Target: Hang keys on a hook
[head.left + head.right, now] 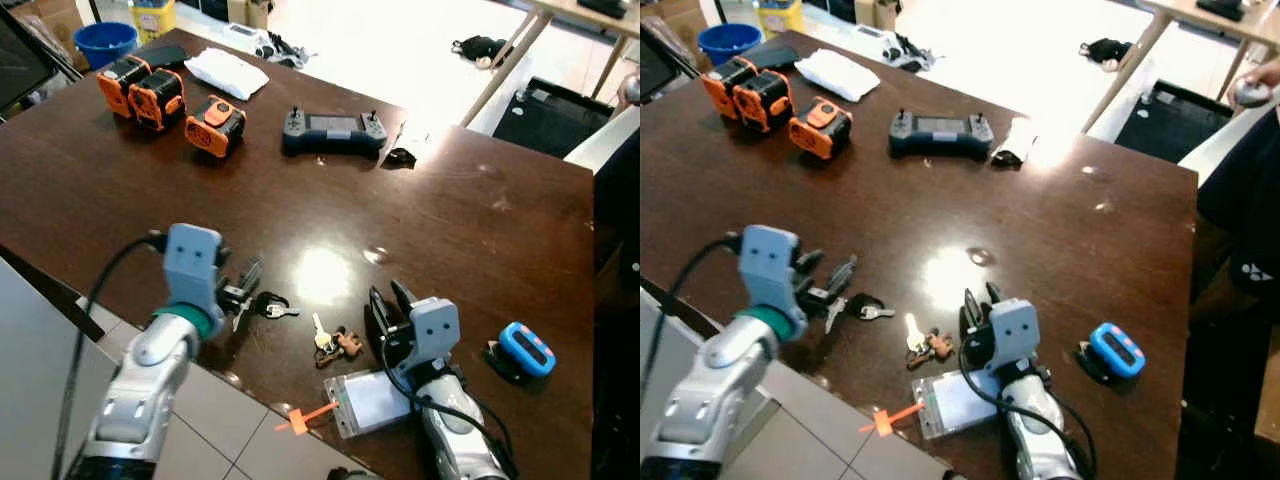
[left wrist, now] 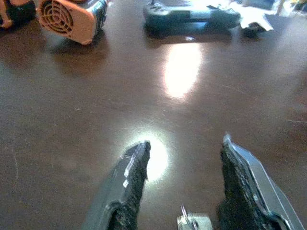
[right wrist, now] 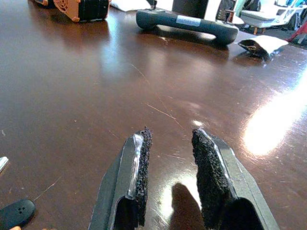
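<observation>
— Where are the keys?

— A bunch with a black fob (image 1: 272,304) lies flat on the dark brown desk (image 1: 480,230), near its front edge. A second key with a small brown charm (image 1: 336,342) lies just beside it, toward the robot's right.

— And the left hand?

— The left hand (image 1: 243,288) sits low over the desk at the black-fob bunch, its fingers (image 2: 128,182) spread apart and released. In the left wrist view a bit of silver key metal (image 2: 193,221) shows between them, with nothing clamped.

— The right one?

— The right hand (image 1: 390,305) rests by the front edge, just right of the charm key, fingers (image 3: 139,175) parted and empty, pointing across the desk. A clear card holder with an orange tab (image 1: 370,402) lies beside its wrist.

— What else is around?

— A blue and black gadget (image 1: 524,349) sits right of that arm. Well apart, at the far side, there is a dark handheld controller (image 1: 334,131), three orange and black battery packs (image 1: 214,124) and a white cloth (image 1: 226,71). Beyond the far left corner stands a blue bucket (image 1: 105,42).
</observation>
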Tool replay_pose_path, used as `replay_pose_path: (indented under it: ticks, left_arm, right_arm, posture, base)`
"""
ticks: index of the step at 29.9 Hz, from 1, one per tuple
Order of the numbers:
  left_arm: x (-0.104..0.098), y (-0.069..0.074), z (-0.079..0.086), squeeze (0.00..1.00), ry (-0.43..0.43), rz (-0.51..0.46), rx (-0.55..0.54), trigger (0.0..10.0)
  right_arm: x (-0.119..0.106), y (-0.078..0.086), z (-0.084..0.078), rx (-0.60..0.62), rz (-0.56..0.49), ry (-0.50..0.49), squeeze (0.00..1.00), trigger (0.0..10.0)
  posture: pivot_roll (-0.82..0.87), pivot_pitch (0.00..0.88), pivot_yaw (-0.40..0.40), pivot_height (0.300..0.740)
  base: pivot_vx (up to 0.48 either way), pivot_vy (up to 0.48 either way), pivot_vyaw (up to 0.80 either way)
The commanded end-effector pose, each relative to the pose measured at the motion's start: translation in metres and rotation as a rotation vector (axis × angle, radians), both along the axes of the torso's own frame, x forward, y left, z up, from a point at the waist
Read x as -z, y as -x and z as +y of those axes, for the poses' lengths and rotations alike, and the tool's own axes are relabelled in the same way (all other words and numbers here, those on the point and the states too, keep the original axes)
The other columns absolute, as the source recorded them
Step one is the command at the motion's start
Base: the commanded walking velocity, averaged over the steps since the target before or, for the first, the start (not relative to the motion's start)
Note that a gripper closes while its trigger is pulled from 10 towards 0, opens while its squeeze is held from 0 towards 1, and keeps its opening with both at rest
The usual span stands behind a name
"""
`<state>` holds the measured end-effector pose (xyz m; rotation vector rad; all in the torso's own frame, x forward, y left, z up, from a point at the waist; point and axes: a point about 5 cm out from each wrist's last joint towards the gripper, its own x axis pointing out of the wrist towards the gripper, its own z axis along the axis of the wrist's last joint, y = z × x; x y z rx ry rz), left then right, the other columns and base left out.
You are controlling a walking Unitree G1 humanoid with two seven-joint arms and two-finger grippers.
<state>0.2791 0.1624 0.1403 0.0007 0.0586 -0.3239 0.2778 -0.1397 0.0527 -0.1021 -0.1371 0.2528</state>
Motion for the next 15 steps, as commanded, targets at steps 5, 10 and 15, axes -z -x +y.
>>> replay_pose_path:
  ticks: [5, 10, 15]
  left_arm:
    - [0.009, 0.016, 0.006, 0.0, -0.035, 0.048, 0.018, 10.0]
    - [0.023, 0.02, 0.012, 0.0, -0.127, 0.083, -0.025, 10.0]
    - [0.032, 0.021, 0.007, 0.0, -0.121, 0.114, -0.057, 10.0]
  right_arm:
    - [0.08, 0.054, -0.013, 0.023, 0.44, 0.062, 0.0, 10.0]
    - [0.08, 0.053, -0.012, 0.014, 0.44, 0.063, 0.0, 10.0]
    - [0.08, 0.053, -0.009, 0.003, 0.44, 0.064, 0.0, 10.0]
  posture:
    - [-0.16, 0.155, 0.043, 0.74]
    - [-0.15, 0.163, 0.034, 0.74]
    - [-0.14, 0.169, 0.03, 0.74]
  base:
    - [0.0, 0.0, 0.0]
    - [0.0, 0.0, 0.0]
    - [0.0, 0.0, 0.0]
